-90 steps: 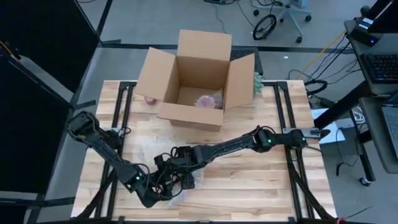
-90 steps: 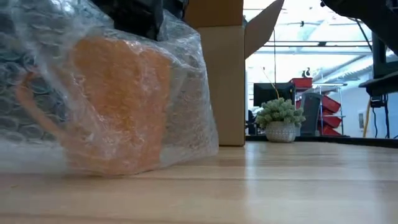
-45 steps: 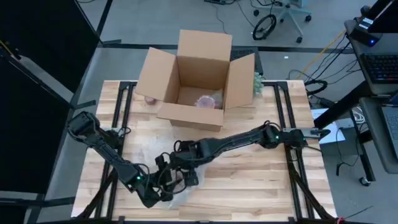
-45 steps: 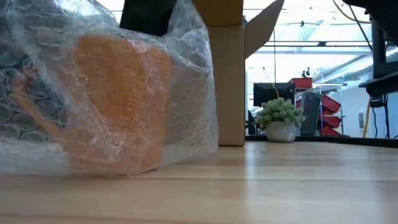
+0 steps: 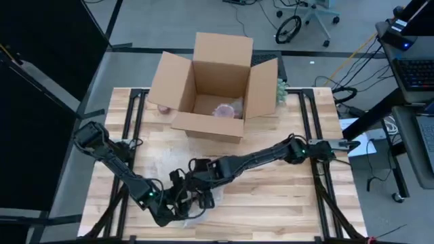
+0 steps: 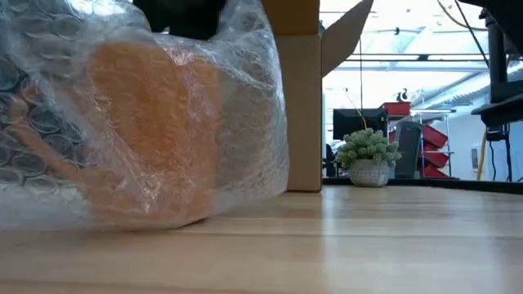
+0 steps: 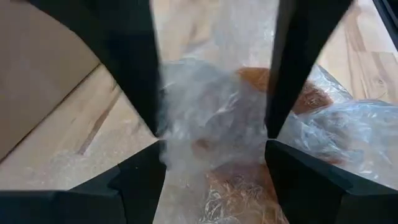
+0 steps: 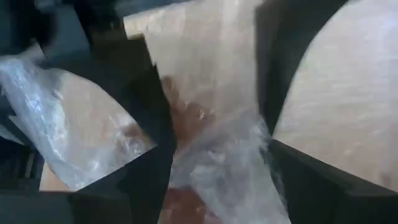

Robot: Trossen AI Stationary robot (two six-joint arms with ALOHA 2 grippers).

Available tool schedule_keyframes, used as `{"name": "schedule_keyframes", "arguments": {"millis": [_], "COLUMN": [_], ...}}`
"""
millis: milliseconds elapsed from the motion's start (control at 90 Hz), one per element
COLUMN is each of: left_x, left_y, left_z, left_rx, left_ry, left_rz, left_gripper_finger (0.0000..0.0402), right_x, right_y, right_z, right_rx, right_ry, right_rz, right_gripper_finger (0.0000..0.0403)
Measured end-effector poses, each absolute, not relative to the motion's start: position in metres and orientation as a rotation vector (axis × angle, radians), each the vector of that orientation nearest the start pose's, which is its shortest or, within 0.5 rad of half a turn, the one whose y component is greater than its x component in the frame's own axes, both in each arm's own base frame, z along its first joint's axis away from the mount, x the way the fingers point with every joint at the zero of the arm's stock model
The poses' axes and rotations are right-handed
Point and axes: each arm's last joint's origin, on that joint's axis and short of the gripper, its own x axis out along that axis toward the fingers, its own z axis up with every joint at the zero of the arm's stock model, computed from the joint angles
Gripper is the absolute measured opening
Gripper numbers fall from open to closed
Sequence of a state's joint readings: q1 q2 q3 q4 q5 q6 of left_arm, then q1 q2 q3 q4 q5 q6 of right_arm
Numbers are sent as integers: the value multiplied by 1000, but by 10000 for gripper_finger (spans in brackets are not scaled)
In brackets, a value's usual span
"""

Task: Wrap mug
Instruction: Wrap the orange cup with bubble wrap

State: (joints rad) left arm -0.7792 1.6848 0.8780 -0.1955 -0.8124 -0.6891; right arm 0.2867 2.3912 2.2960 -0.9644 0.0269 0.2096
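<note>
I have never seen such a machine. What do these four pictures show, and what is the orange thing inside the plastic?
The machine is a robot with two dark arms working at a wooden table. One picture looks down from above, one looks level across the table top, and two come from cameras on the arms' wrists. The orange thing is a mug, lying inside clear bubble wrap. In the view from above, the left gripper and right gripper meet over this bundle near the table's front edge. Each wrist view shows wrap between that arm's fingers, which stand apart. Behind stands an open cardboard box, and a small potted plant beside it.
</note>
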Motion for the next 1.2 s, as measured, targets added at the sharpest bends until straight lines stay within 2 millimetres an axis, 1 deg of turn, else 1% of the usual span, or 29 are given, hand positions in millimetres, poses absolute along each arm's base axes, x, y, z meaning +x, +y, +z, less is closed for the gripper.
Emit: {"name": "schedule_keyframes", "arguments": {"millis": [133,256,356,500,644,744,911,1011,1200], "left_x": [236,236,237,237,232,224,207,200,198], "left_y": [-203,-203,-203,-205,-205,-202,-202,-203,-207], "left_z": [157,157,158,165,174,185,209,218,219], "left_rx": [66,67,75,113,129,138,60,5,-45], "left_ry": [630,626,626,625,626,643,638,622,609], "left_rz": [259,264,265,240,210,185,102,76,80], "left_gripper_finger": [262,262,262,262,262,262,262,262,262], "right_x": [493,496,501,504,504,504,505,506,506], "right_y": [141,137,136,136,136,136,137,137,139], "right_z": [209,198,184,166,165,167,168,168,168], "right_rx": [-14,-15,-12,-11,-12,-17,-28,-35,-36], "right_ry": [1130,1142,1159,1187,1189,1183,1179,1170,1162], "right_rz": [43,26,20,14,13,18,23,26,33], "right_gripper_finger": [244,244,244,244,244,244,244,244,244]}}
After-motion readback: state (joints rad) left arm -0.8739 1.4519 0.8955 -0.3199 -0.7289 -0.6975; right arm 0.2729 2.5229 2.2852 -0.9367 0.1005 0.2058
